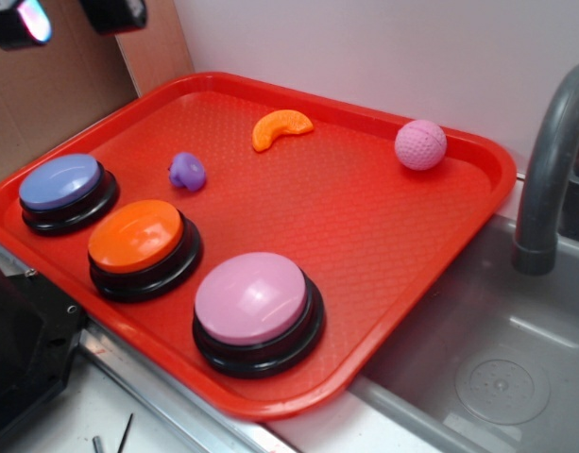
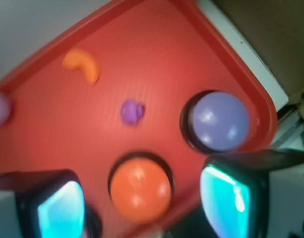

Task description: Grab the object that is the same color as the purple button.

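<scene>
The object, a small lumpy purple toy (image 1: 187, 171) (image 2: 132, 111), lies on the red tray (image 1: 365, 226) just right of the purple button (image 1: 62, 184) (image 2: 218, 121). That button is a periwinkle dome on a black base at the tray's left corner. My gripper (image 1: 70, 17) (image 2: 144, 203) hangs high above the tray's left side, well clear of the toy. It is open, with nothing between its fingers (image 2: 60, 210). In the wrist view the toy sits ahead of the fingertips, beyond the orange button (image 2: 141, 191).
An orange button (image 1: 138, 236) and a larger pink-lilac button (image 1: 253, 297) stand along the tray's near edge. An orange crescent slice (image 1: 281, 127) and a pink dimpled ball (image 1: 420, 144) lie at the far side. A grey faucet (image 1: 549, 170) and sink (image 1: 497, 377) are to the right.
</scene>
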Controlling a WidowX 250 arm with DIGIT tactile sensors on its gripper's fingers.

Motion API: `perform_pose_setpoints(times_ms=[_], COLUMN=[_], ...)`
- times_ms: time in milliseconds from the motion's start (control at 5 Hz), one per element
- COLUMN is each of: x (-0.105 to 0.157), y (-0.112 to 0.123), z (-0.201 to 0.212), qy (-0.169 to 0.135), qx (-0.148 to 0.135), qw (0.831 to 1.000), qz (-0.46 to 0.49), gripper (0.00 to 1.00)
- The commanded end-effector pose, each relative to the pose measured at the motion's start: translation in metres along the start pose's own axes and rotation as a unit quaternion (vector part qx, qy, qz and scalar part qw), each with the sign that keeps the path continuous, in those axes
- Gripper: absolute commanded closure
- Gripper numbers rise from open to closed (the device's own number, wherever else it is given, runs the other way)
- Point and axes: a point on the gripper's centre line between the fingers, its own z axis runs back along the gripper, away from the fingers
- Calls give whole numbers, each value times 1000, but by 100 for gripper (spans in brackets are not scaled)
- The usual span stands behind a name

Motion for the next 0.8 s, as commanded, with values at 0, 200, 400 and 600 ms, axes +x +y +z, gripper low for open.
perform_pose_setpoints(times_ms=[0, 200, 400, 600], x=[33, 32, 33, 37], y=[-6, -9, -15, -19], z=[-52, -72, -95, -110], qy=[-41, -45, -36, -36], qx=[-23, -8, 9, 28], qw=[993, 993, 993, 993], qz=[108, 111, 110, 104], gripper=[0, 0, 0, 0])
